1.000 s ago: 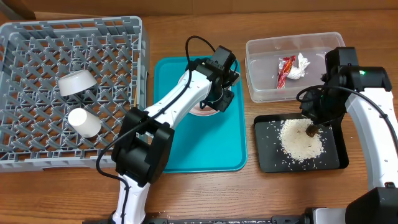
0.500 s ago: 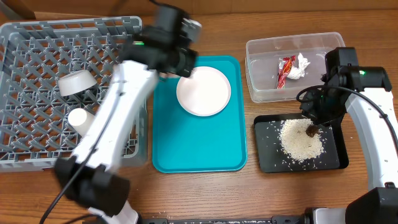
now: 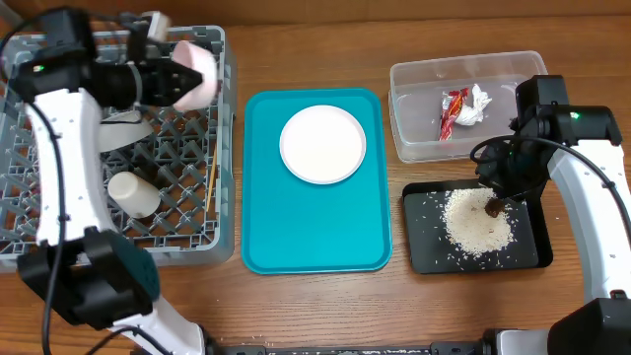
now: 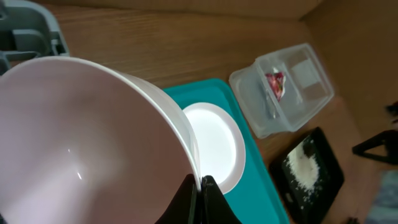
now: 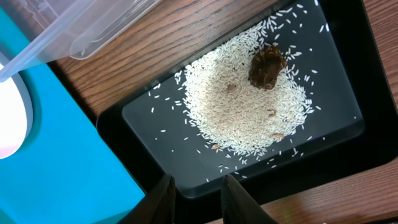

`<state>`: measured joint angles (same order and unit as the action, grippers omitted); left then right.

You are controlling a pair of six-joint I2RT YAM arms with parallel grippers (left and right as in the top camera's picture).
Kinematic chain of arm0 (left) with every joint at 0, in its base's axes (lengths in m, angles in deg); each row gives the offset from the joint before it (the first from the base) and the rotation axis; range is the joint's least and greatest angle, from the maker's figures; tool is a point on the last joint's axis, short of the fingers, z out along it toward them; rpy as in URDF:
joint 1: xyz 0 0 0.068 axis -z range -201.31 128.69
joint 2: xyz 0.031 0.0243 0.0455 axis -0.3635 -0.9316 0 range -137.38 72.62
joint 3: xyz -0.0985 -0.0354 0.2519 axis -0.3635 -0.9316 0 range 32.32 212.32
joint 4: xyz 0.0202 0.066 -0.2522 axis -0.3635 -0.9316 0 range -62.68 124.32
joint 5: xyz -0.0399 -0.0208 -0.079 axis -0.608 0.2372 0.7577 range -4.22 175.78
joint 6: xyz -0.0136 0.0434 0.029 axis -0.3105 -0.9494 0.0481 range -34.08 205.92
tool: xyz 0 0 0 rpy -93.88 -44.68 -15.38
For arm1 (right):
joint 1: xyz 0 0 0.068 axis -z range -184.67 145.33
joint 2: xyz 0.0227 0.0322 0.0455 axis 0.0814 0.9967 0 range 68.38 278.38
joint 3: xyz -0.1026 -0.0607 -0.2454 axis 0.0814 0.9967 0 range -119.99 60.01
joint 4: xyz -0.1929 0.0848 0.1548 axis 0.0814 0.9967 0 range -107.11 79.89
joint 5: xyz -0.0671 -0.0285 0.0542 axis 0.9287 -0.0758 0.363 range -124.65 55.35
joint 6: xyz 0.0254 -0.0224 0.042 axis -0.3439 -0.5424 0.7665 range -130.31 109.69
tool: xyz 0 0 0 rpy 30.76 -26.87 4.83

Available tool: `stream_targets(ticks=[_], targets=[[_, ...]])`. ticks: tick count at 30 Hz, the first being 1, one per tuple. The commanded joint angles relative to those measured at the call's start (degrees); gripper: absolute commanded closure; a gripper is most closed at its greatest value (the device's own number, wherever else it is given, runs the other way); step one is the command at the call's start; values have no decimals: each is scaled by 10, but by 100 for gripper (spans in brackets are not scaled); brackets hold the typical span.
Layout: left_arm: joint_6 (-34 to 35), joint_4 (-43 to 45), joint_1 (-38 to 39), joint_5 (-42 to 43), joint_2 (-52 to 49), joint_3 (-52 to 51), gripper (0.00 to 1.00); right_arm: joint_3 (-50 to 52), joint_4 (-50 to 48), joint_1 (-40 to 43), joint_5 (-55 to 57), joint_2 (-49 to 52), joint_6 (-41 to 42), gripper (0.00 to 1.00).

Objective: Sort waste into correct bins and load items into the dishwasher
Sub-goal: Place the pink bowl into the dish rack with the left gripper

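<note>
Left arm: it ran up along the left side of the dish rack [image 3: 59, 212], bent across the rack's far edge, and the wrist pointed to the right.
Left end effector [image 4: 200, 190]: clenched on the rim of a pinkish bowl [image 3: 195, 75], held on its side above the rack's far right corner.
Under and behind it: a second bowl [image 3: 123, 133] and a small white cup [image 3: 134, 194] lay in the rack, with chopsticks [image 3: 210, 182] leaning at its right wall.
Ahead of it: a white plate [image 3: 322, 144] sat on the teal tray [image 3: 315, 237].
Right arm: it rose at the edge of the counter [image 3: 394, 306], with the wrist turned down.
Right end effector [image 5: 198, 196]: fingers spread and gripping nothing, hovering over the black tray [image 3: 527, 247].
Ahead of its fingers: the rice [image 5: 239, 106] was heaped, with a brown scrap [image 5: 267, 67] on top.
Beyond it: the clear tub [image 3: 414, 138] held a red wrapper [image 3: 455, 108] touching a white tissue [image 3: 475, 104].
Writing: the wrapper's print was too small to read.
</note>
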<state>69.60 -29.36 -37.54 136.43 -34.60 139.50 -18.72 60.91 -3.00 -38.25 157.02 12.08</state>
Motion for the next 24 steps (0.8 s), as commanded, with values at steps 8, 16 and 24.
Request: stream_targets(ticks=[8, 16, 24], targets=[[-43, -2, -78, 207, -155, 0, 96, -8, -1, 0, 5, -17, -3, 73], [-43, -1, -128, 223, -194, -1, 92, -8, 2, 0, 5, -17, -3, 73], [-42, -57, -187, 151, -194, -1, 29, -8, 1, 0, 5, -17, -3, 73]])
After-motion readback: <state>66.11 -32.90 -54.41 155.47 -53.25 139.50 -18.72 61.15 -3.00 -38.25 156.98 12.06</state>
